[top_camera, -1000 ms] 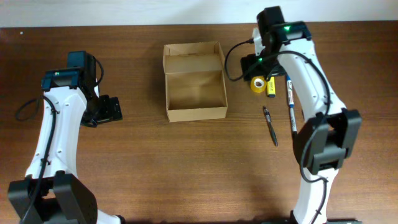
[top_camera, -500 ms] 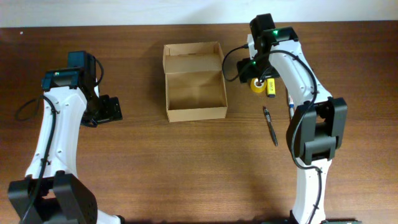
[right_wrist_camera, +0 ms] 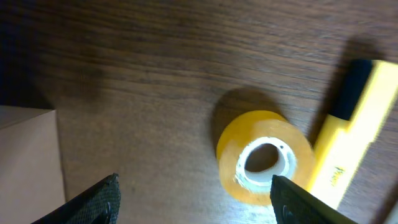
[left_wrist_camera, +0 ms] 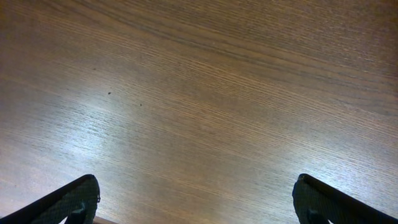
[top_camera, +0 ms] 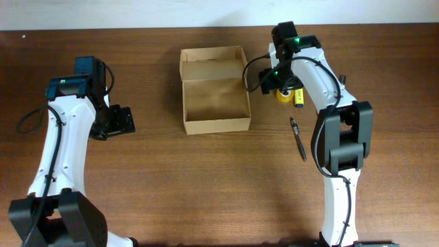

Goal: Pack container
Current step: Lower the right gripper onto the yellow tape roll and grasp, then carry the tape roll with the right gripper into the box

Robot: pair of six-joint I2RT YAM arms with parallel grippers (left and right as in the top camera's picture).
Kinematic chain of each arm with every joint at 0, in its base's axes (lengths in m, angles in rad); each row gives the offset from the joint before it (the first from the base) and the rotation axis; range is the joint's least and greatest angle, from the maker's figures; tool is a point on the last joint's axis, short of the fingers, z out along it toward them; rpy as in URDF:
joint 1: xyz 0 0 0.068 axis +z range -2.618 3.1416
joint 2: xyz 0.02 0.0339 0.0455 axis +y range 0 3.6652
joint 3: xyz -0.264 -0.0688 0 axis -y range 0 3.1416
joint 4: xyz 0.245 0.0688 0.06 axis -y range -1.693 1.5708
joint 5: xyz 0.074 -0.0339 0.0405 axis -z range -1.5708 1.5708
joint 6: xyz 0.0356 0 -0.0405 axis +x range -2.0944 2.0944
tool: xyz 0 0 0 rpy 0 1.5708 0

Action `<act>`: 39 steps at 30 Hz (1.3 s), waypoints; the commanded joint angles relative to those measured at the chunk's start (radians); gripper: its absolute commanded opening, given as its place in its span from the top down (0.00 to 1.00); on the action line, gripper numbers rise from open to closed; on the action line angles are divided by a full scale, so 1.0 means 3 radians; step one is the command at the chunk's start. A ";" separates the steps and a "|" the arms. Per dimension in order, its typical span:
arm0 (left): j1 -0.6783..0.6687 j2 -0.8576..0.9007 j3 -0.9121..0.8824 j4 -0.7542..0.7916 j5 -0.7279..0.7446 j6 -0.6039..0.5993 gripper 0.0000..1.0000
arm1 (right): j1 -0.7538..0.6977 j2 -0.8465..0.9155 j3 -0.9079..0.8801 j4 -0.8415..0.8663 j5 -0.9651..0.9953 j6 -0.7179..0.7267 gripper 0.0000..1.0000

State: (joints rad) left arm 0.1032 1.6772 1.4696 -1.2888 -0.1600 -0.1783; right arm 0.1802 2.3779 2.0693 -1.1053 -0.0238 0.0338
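Observation:
The container (top_camera: 215,96), an open tan cardboard box with its flap lid standing at the back, sits at the table's middle back and looks empty. Just right of it lie a yellow tape roll (top_camera: 282,95) and a yellow highlighter (top_camera: 299,97). My right gripper (top_camera: 276,87) hangs open over the tape. In the right wrist view the tape roll (right_wrist_camera: 264,163) lies on its side just inside the right fingertip, with the highlighter (right_wrist_camera: 351,130) beside it and the container's corner (right_wrist_camera: 25,162) at the left. My left gripper (top_camera: 121,119) is open over bare wood at the far left.
A black pen (top_camera: 298,138) lies on the table in front of the tape and highlighter. The right arm's links stretch from the front edge up past the pen.
The right arm has moved down, bringing its gripper over the tape roll, and its jaws have narrowed slightly. The left arm has stayed still.

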 commanded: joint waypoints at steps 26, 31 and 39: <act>0.0013 -0.0024 -0.0019 0.0009 0.0023 0.0052 0.00 | -0.0189 0.0270 0.0072 -0.0005 -0.0226 0.0075 0.34; 0.0013 -0.0024 -0.0019 0.0008 0.0023 0.0052 0.00 | -0.0210 0.0268 0.0072 -0.0010 -0.0257 0.0075 0.28; 0.0013 -0.0024 -0.0019 0.0008 0.0023 0.0053 0.00 | -0.0214 0.0271 0.0072 0.0032 -0.0217 0.0076 0.50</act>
State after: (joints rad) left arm 0.1032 1.6772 1.4696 -1.2888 -0.1600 -0.1757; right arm 0.1173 2.4428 2.0705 -1.1007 -0.0856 0.0517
